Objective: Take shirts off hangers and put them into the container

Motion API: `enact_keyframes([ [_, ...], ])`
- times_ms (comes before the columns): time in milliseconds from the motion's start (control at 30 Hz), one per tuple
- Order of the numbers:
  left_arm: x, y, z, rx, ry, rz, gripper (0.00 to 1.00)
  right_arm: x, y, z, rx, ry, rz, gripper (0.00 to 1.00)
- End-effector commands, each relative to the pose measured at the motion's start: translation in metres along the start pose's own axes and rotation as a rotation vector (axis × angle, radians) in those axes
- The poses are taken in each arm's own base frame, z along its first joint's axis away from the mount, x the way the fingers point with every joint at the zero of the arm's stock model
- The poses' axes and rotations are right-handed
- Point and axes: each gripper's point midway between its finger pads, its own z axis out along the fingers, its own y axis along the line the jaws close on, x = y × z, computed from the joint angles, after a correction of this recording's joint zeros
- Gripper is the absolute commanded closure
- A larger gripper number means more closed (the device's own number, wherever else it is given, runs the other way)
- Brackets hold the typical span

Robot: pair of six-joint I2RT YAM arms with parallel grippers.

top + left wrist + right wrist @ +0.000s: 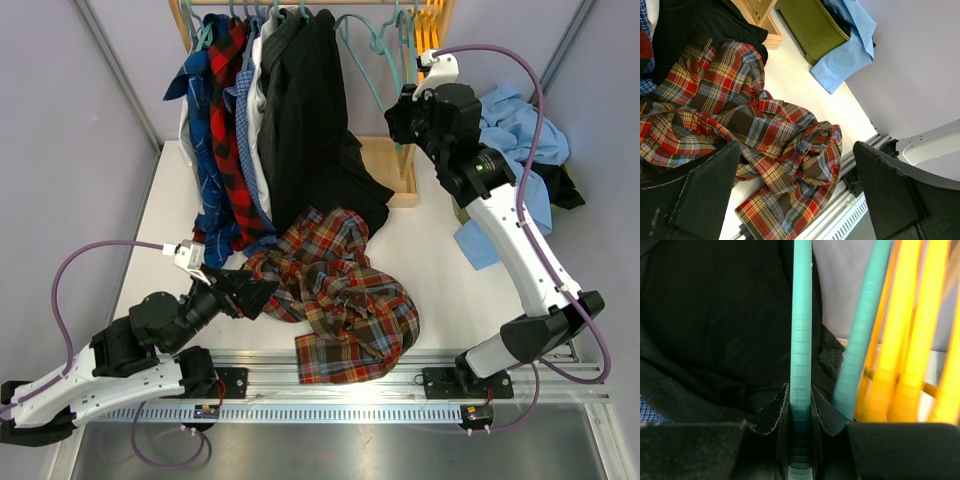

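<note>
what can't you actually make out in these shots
- inside of the container: top view, the right arm and a light blue cloth cover it; left wrist view, only its wall shows
- hook of the teal hanger: right wrist view, cut off by the top edge
- yellow hangers: right wrist view, blurred
- right fingers: top view, hidden under the wrist

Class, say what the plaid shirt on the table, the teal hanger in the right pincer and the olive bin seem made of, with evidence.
Plaid shirt: soft woven cloth, matt; it lies in loose folds. Teal hanger: probably moulded plastic, smooth with slight sheen, ridged face. Olive bin: likely rigid plastic; even colour, smooth flat wall.
</note>
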Motion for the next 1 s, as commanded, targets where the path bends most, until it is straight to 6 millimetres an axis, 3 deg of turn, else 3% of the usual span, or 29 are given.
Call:
enact_keyframes([
  [0, -0.008, -0.008, -0.002, 0.036, -0.026, -0.03, 0.01, -0.037, 0.011, -0.006, -0.075, -0.08, 0.023, 1.0],
  [200, -0.003, -0.004, -0.002, 0.024, -0.018, -0.029, 0.01, -0.053, 0.007, -0.015, -0.065, -0.122, 0.011, 1.0],
  [300, -0.003, -0.005, 0.0, 0.027, -0.017, -0.03, 0.01, -0.057, 0.001, -0.01, -0.028, -0.106, 0.0, 1.0],
  [400, -0.002, -0.007, 0.002, 0.024, -0.011, -0.023, 0.01, -0.05, -0.012, 0.008, 0.05, -0.066, -0.001, 1.0],
  [533, -0.004, -0.007, 0.001, 0.024, -0.011, -0.023, 0.01, -0.046, -0.014, 0.014, 0.078, -0.024, 0.012, 1.0],
  [967, -0.005, -0.008, 0.002, 0.02, -0.011, -0.02, 0.01, -0.019, -0.027, 0.013, 0.139, 0.033, 0.033, 1.0],
])
